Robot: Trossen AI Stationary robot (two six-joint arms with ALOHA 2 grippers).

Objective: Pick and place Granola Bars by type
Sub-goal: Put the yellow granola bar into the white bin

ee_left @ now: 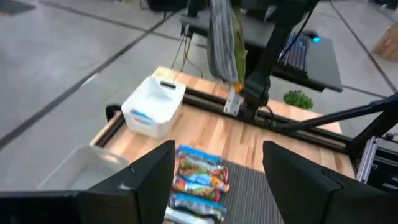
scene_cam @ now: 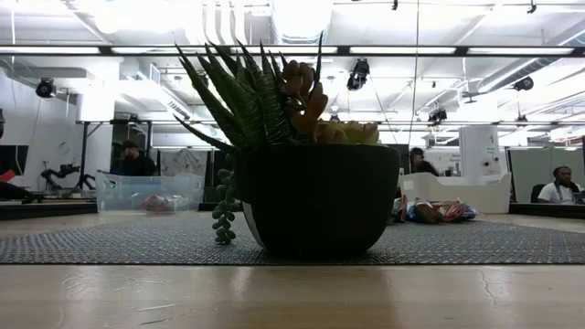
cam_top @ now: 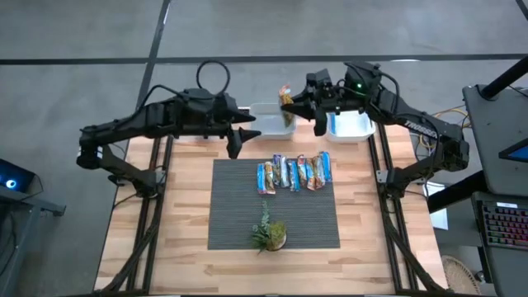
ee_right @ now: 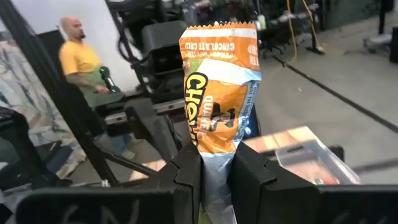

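Wooden tabletop (cam_top: pixel 181 206), dark mat (cam_top: pixel 239 206) with a plant (cam_top: pixel 270 233), people in the room behind. Clear bin (cam_top: pixel 266 121) and white bin (cam_top: pixel 351 125) sit beyond the row of Granola Bars (cam_top: pixel 294 173). Right gripper (cam_top: pixel 290 105) fingers clamped on an orange bar (ee_right: pixel 219 87) over the clear bin; left gripper (cam_top: pixel 244 132) fingers apart beside it.

From my remote seat I see a grey concrete floor (cam_top: pixel 82 33) with dark seams around the wooden tabletop (cam_top: pixel 181 214). Overhead, long fluorescent strips (scene_cam: pixel 292 50) and exposed ducting. A keyboard (cam_top: pixel 505 224) sits on a side desk, and people (scene_cam: pixel 559 187) sit at workstations out back.
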